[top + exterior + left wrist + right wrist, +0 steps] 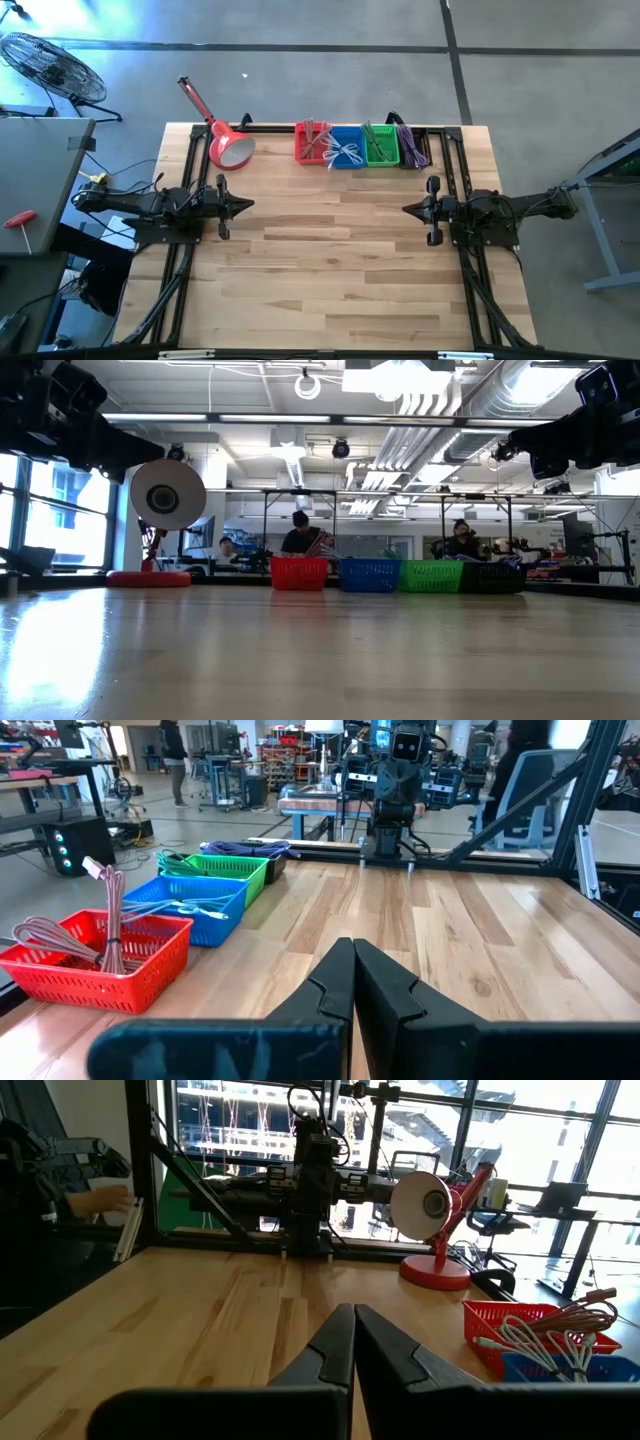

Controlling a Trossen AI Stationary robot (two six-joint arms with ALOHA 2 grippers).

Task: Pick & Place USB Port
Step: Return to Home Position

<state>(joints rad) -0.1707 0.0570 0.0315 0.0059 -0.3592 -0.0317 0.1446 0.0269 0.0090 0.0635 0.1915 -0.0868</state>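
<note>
Four small baskets stand in a row at the table's far edge: red, blue, green and a dark one. Each holds bundled cables: pinkish-brown in the red basket, white in the blue, green in the green, purple in the dark one. A USB port on its own does not show. My left gripper is shut and empty, level above the table's left side. My right gripper is shut and empty at the right side, facing it.
A red desk lamp stands at the far left of the table, its head turned toward the table's near edge. Black frame rails run along both sides and the far edge. Bare wood lies between the arms. People sit beyond the table.
</note>
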